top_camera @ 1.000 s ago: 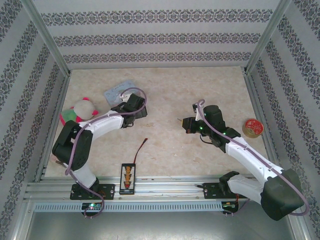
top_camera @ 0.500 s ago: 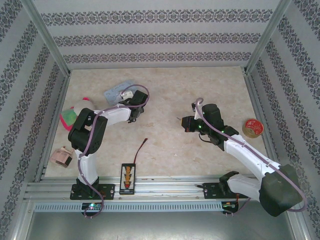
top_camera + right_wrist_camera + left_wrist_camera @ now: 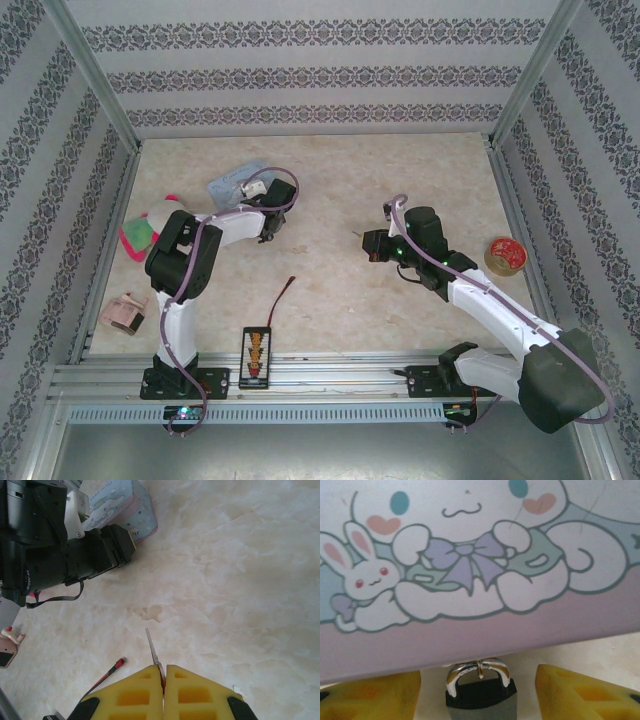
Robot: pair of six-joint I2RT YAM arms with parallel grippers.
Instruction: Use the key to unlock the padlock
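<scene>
Yellow foam fingers [image 3: 370,697] of the left gripper [image 3: 479,692] stand apart on either side of the padlock [image 3: 480,702]. A gap shows on both flanks, so nothing is gripped. The padlock's silvery shackle points at the light-blue tin [image 3: 470,555] and seems to touch its lower edge. The tin carries a printed cartoon puppy and bunny; what may be lettering on its side is too small to read. The right gripper [image 3: 163,677] is closed tight on the key [image 3: 152,647], blade jutting forward. Bare table [image 3: 400,170] lies open between the arms.
</scene>
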